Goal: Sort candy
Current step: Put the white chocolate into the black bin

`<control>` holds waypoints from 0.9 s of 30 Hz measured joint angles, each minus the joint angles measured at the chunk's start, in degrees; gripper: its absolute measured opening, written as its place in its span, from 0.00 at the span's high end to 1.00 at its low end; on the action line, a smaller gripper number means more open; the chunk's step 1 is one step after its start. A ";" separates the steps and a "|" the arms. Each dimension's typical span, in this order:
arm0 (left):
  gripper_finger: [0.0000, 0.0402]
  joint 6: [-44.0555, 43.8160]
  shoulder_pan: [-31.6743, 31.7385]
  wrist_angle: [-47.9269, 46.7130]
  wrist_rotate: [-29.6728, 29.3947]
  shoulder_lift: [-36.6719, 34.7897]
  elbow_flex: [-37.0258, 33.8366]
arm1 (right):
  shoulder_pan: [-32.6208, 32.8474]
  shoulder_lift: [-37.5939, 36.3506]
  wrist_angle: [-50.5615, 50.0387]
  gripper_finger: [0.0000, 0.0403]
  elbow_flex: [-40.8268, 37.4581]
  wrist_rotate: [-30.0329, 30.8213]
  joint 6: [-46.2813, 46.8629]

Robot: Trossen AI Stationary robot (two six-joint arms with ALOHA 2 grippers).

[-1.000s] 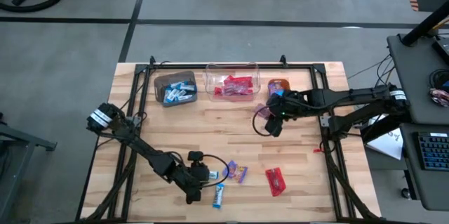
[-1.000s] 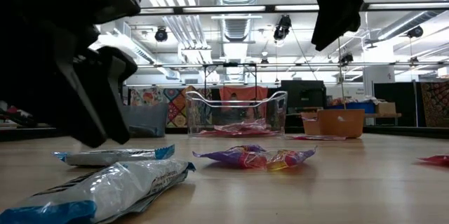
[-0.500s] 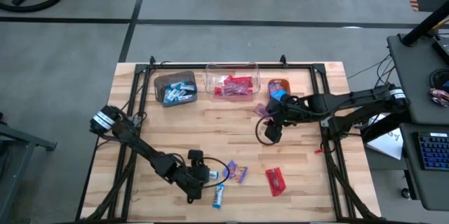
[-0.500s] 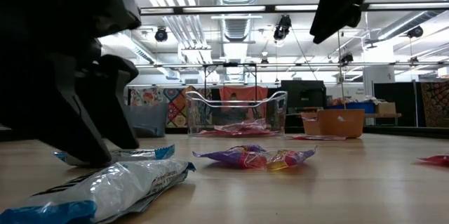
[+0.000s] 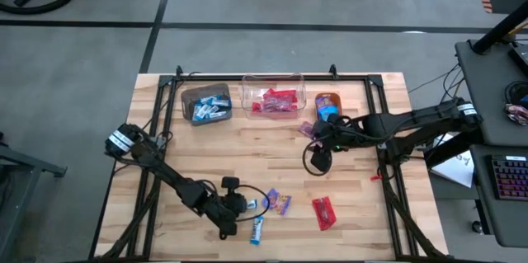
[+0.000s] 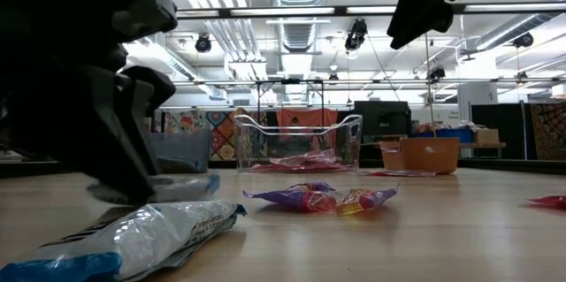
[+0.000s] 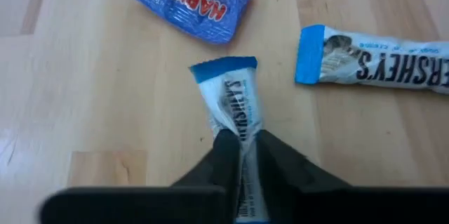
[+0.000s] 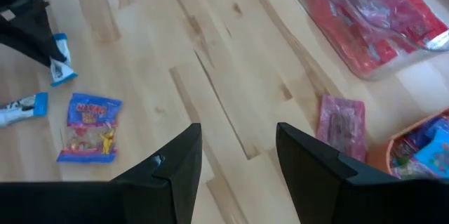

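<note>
My left gripper (image 5: 238, 208) is down at the table near its front edge, shut on a blue-and-white candy (image 7: 233, 104). A second blue-and-white bar (image 5: 257, 230) lies beside it, nearer the front edge. A purple-blue bag (image 5: 279, 203) lies just to the right, and a red candy (image 5: 323, 213) farther right. My right gripper (image 8: 235, 161) hangs open above the table's middle right with nothing between its fingers. A pink candy (image 5: 307, 129) lies flat in front of the orange bin (image 5: 327, 102). My left gripper pinches the blue-and-white candy across its width, at the half nearer the gripper (image 7: 239, 138); the wrapper is squeezed narrow between the two fingers. The fingers come slanting down from the table's left. The candy's blue end (image 7: 224, 69) points away from the gripper, low over the wood.
At the far edge stand a dark grey bin (image 5: 206, 104) holding blue-and-white candy, a clear bin (image 5: 272, 100) holding red candy, and the orange bin. Bare wood lies between the bins and the loose candy at the front.
My left gripper shut on the blue-and-white candy. My right gripper has drifted away from the orange bin toward the table's near edge, staying open.
</note>
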 joint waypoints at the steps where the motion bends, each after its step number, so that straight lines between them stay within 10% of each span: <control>1: 0.96 0.16 0.00 -0.11 0.07 -0.32 0.02 | 0.32 0.06 1.03 0.57 -0.37 0.57 -0.18; 17: 1.00 5.38 1.50 -13.30 -5.87 -16.73 -0.09 | 11.26 0.44 32.30 0.57 -16.88 2.99 -0.38; 27: 1.00 7.67 15.08 -31.80 -12.32 -35.08 -0.07 | 15.70 0.54 48.78 0.57 -24.31 9.24 -0.39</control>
